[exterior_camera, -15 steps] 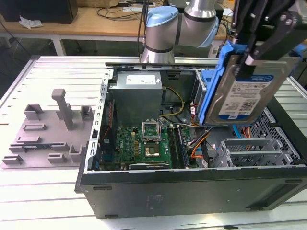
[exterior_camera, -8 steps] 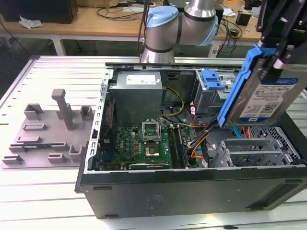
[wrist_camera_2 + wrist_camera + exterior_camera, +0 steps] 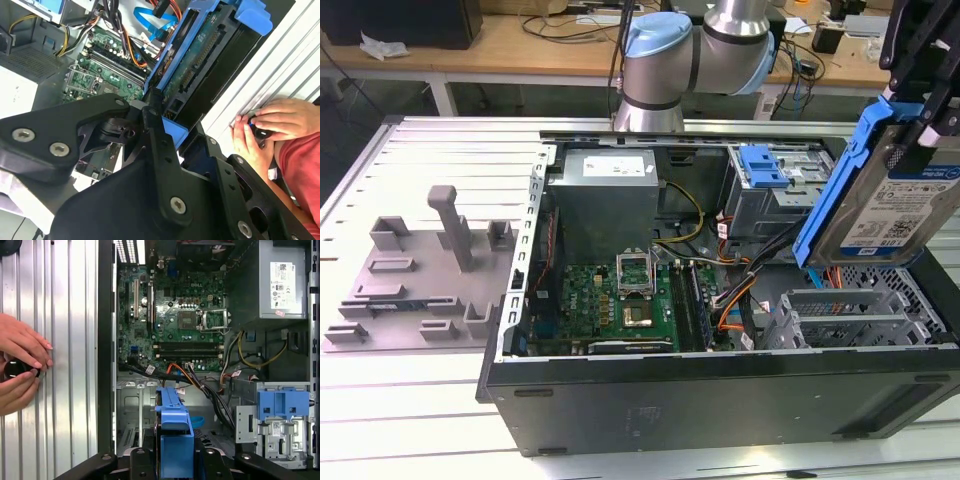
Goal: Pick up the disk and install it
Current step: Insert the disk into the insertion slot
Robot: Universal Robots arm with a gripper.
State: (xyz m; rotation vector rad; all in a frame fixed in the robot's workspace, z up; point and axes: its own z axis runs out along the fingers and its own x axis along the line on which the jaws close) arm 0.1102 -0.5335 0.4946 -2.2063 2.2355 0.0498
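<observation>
Blue-framed, label outward: carries the disk (image 3: 895,200) pinched by its carrier between the closed-down fingers of the gripper (image 3: 912,112), tilted at two o'clock in the exterior view, above the drive cage (image 3: 850,315) of the open computer case (image 3: 720,400). Looks mid-transfer, lifted but not yet seated; calls for squaring carrier to cage rails.

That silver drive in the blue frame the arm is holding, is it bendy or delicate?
Probably stiff: the disk hangs tilted from the gripper without sagging. Likely heavy for its size, given its metal body. The blue bracket looks plastic, so it may flex, and the exposed circuit board suggests handling it gently.
</observation>
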